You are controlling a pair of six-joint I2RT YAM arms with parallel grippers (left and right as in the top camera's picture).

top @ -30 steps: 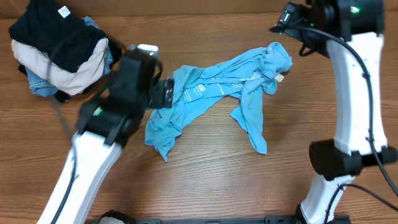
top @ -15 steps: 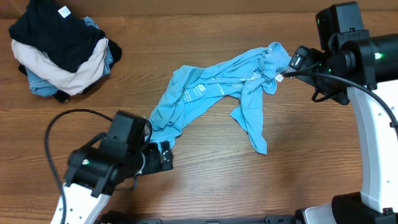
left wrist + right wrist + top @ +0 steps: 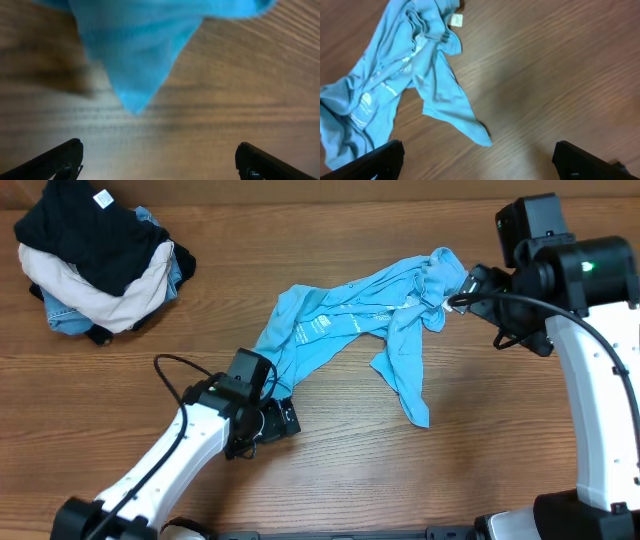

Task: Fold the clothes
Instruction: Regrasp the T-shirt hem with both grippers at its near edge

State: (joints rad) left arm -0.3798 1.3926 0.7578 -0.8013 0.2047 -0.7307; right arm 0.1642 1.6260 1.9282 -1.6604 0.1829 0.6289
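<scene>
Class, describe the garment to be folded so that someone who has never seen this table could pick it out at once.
On the wooden table, look at the middle, not the heap of clothes in the far left corner. There a crumpled T-shirt lies alone. It is the only sky-blue piece, with small white print; the heap is black, cream and denim.

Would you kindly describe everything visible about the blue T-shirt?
The T-shirt is sky-blue, thin soft fabric with small white print and a white label. It lies crumpled and unfolded on the wooden table, stretched diagonally from lower left to upper right, with one flap trailing toward the front. Neither gripper holds it: the open left gripper sits just short of its lower corner, and the open right gripper hovers by the label end.
</scene>
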